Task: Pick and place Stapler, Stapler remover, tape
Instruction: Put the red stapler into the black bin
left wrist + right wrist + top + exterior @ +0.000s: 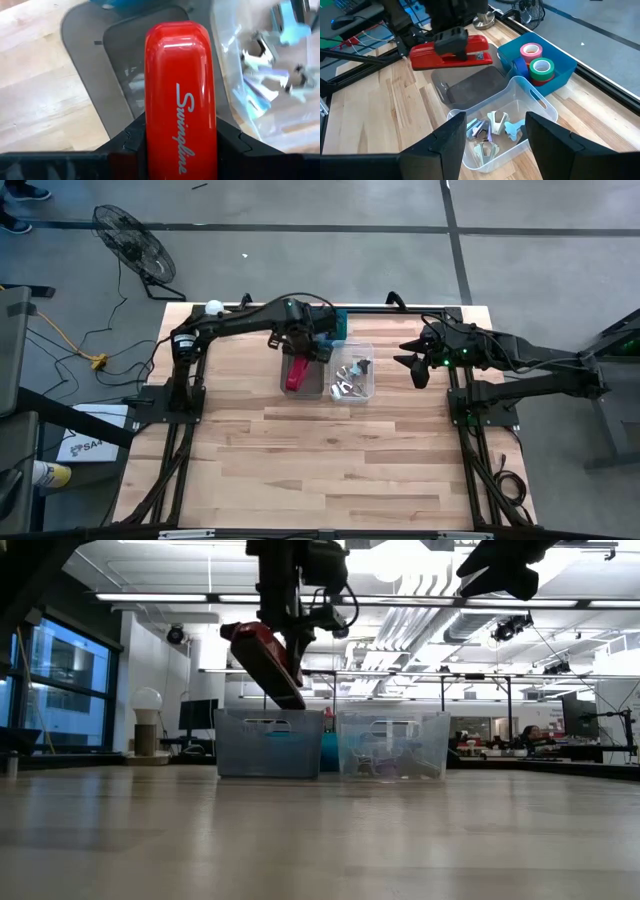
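Left gripper point(300, 345) is pinching the red stapler point(296, 373), holding it tilted in the air over the grey bin point(470, 87), upper middle of the high view. Right gripper point(412, 360) is hanging spread open, center right.

Pale wood-plank desk point(320, 460) seen from above. Three bins set directly on it, toward 12 o'clock edge: smoky grey bin point(470, 87), clear bin point(352, 372) touching at its 3 o'clock, blue bin point(560, 70) just beyond both, at 12 o'clock.
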Robot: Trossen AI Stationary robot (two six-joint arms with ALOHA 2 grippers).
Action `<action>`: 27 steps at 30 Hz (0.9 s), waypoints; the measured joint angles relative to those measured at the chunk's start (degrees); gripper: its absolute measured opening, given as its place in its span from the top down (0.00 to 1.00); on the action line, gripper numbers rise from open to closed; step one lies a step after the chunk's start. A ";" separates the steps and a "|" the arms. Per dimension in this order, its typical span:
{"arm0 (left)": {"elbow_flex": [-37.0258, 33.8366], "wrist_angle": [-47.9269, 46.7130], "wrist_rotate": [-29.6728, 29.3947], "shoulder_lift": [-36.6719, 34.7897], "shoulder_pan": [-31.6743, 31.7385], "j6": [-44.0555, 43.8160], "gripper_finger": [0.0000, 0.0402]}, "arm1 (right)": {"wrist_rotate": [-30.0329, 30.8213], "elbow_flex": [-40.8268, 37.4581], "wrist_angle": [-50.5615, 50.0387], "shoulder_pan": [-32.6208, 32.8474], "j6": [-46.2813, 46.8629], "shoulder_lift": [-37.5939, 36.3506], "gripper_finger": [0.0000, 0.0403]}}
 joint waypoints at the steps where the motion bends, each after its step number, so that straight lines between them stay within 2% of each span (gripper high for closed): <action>1: -0.23 0.29 0.54 0.00 0.53 -0.52 0.67 | 0.11 0.00 0.00 -0.01 0.00 0.00 0.52; 10: -3.21 3.37 4.05 0.00 3.25 -1.91 0.67 | 0.30 0.00 0.04 0.01 0.00 0.01 0.52; 21: -9.49 8.01 0.39 -0.02 3.19 -5.80 0.67 | 0.80 0.00 0.09 -0.01 0.05 0.02 0.52; 27: -12.03 10.05 -3.59 0.02 3.49 -6.39 0.67 | 0.78 0.00 0.09 -0.01 0.66 0.02 0.52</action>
